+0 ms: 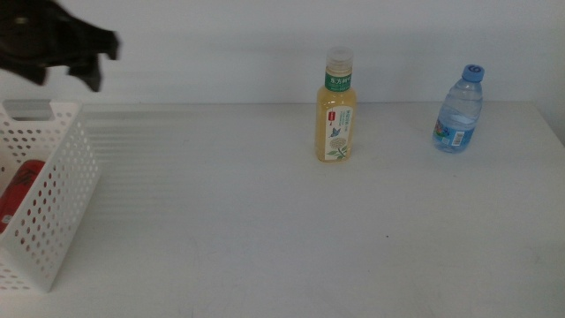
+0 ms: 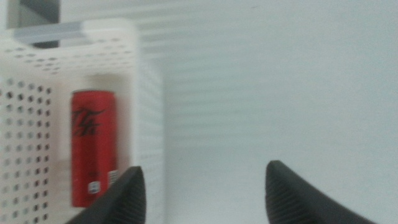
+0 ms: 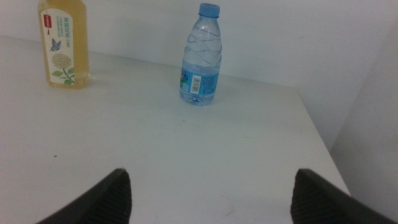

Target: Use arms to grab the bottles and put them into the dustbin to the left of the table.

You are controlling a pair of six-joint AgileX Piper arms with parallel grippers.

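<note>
The tall yellow tea bottle (image 1: 336, 110) stands upright at the table's far middle, and the small clear blue-capped water bottle (image 1: 459, 110) stands to its right. The red can (image 1: 22, 190) lies inside the white perforated dustbin (image 1: 53, 203) at the left. My left gripper (image 1: 93, 62) hovers above the dustbin's far right corner. In the left wrist view it (image 2: 205, 193) is open and empty, with the can (image 2: 93, 146) below in the dustbin (image 2: 146, 124). My right gripper (image 3: 211, 199) is open and empty, low over the table, facing the water bottle (image 3: 201, 56) and the tea bottle (image 3: 63, 46). It is out of the middle view.
The white table (image 1: 265, 221) is bare between the dustbin and the bottles. Its right edge (image 3: 320, 137) runs close beside the water bottle. A pale wall stands behind the table.
</note>
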